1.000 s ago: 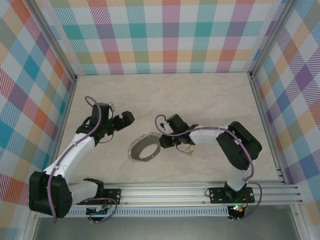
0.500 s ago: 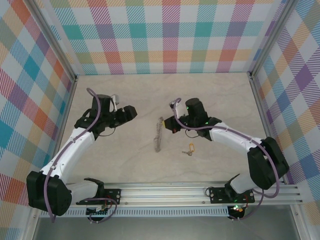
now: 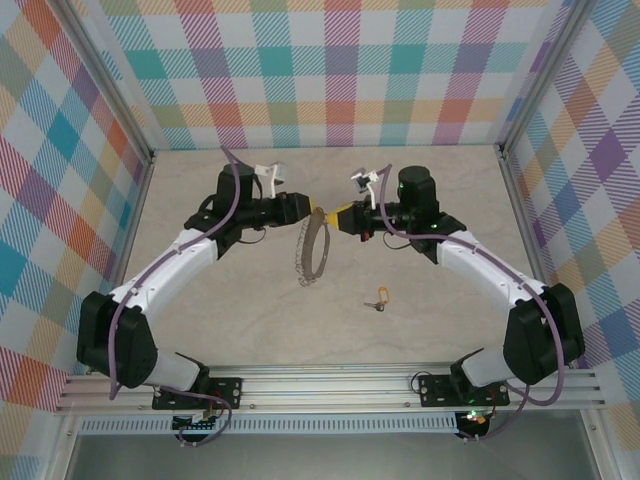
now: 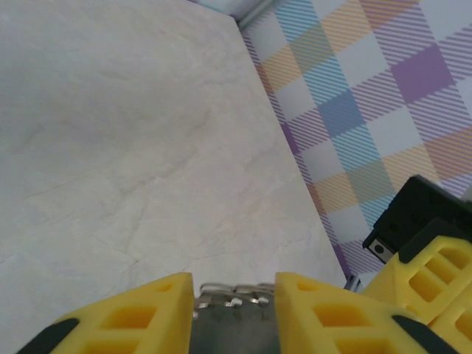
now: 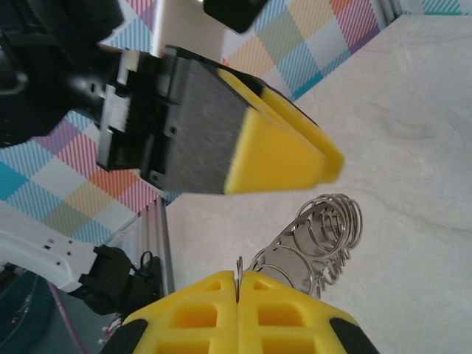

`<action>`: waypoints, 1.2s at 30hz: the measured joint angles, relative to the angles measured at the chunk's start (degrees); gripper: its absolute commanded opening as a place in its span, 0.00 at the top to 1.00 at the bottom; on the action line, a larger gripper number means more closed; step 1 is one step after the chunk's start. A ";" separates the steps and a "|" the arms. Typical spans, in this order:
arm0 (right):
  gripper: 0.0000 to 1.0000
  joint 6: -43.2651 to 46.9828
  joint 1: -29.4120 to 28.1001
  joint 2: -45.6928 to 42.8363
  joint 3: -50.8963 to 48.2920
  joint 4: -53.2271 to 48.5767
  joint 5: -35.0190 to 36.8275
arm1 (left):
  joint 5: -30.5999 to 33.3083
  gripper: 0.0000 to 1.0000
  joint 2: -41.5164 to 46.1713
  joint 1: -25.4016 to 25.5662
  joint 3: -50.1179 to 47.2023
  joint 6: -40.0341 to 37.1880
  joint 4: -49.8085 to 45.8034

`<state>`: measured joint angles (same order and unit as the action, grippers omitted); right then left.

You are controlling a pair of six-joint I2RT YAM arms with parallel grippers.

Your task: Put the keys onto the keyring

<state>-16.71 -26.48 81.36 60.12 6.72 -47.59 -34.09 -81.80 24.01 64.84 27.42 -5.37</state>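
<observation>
The keyring (image 3: 309,256), a silvery band carrying several wire loops, hangs in the air at mid-table between my two grippers. My right gripper (image 3: 338,217) is shut on one thin wire loop of it; in the right wrist view the wire is pinched between the yellow pads (image 5: 238,279) and the keyring (image 5: 324,228) dangles beyond. My left gripper (image 3: 316,213) meets it from the left. In the left wrist view the keyring's band (image 4: 234,313) fills the gap between the left gripper's (image 4: 234,291) yellow fingers. The small brass key (image 3: 376,300) lies alone on the table, nearer the front.
Plaid walls (image 3: 340,70) close off the back and both sides. An aluminium rail (image 3: 330,382) runs along the front edge by the arm bases. The left gripper's yellow finger (image 5: 280,158) is just to the left of the right gripper's tips.
The right gripper carried the keyring up and toward the back. The left arm swung right to meet it and its jaws began closing onto the band. The key stayed on the table.
</observation>
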 measured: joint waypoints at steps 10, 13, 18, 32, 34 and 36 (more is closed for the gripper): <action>1.00 -5.03 1.81 0.00 -1.49 4.85 -3.76 | -4.17 0.81 1.64 0.24 0.04 -0.02 2.54; 1.00 -5.86 1.81 0.00 -2.47 5.73 -4.09 | -5.97 0.81 3.21 0.26 0.02 0.00 2.82; 1.00 -7.08 1.81 -0.20 -3.96 6.60 -3.82 | -8.59 0.81 4.28 0.35 0.04 0.26 4.35; 1.00 -9.53 1.81 -1.73 -4.85 7.80 -1.25 | -11.32 0.69 4.28 1.88 -0.13 0.39 5.64; 1.00 -9.55 1.81 -1.92 -4.85 7.80 -1.03 | -11.32 0.69 4.28 2.12 -0.48 0.39 5.79; 1.00 -9.68 1.81 -1.95 -4.85 7.80 -1.01 | -11.34 0.69 4.28 2.45 -0.85 0.39 5.79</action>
<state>-26.39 -24.67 79.42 55.27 14.52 -48.60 -45.43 -77.52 26.46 63.99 27.81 0.43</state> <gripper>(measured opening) 0.067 0.307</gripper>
